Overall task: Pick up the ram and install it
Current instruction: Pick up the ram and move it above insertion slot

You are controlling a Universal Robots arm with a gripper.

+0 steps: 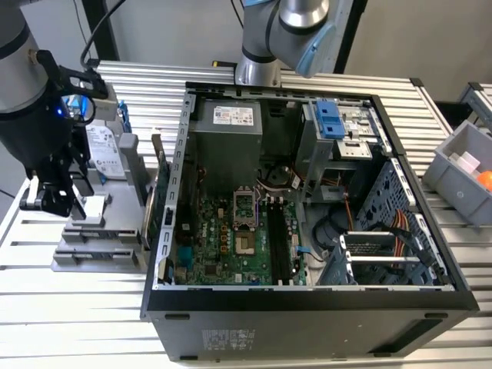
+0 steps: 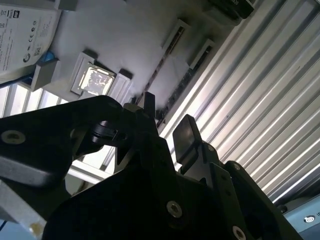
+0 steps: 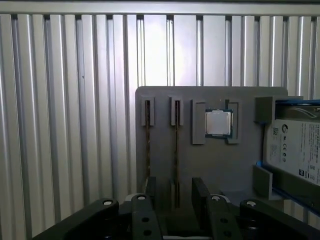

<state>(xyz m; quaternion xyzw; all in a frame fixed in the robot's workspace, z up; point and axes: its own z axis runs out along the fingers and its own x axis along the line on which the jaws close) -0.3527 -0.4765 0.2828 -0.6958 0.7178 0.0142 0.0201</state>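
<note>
The gripper (image 1: 58, 201) hangs over a grey tray (image 1: 92, 257) that lies on the slatted counter (image 1: 77, 323), toward the counter's edge at the exterior view's left, just beside the open computer case (image 1: 307, 307). In the first wrist view the tray (image 3: 165, 97) carries two memory modules standing on edge in parallel slots at one end. A processor (image 3: 218, 123) sits in a pocket beside them, and a hard drive (image 3: 295, 150) lies at the far end.

The gripper (image 3: 175, 197) is spread apart, its fingers (image 3: 201, 195) on either side of the line of the ram stick (image 3: 176, 150) nearer the processor. It has not closed on it, and I cannot tell whether it touches it. The second stick (image 3: 147, 145) stands just outside one finger. The long memory slots (image 1: 278, 246) on the board inside the case look bare.

The ram stick is probably very light, thin and stiff, but not forgiving. It is a bare circuit board with small chips on its faces and contacts along the lower edge seated in the tray. The best hold is likely across the two flat faces near the middle of its length, high on the exposed part, so it lifts straight without rocking. A hold off to one end would likely let it pivot, and too hard a squeeze could stress the chips. The faces are smooth, so slipping under a light pinch is possible.
</note>
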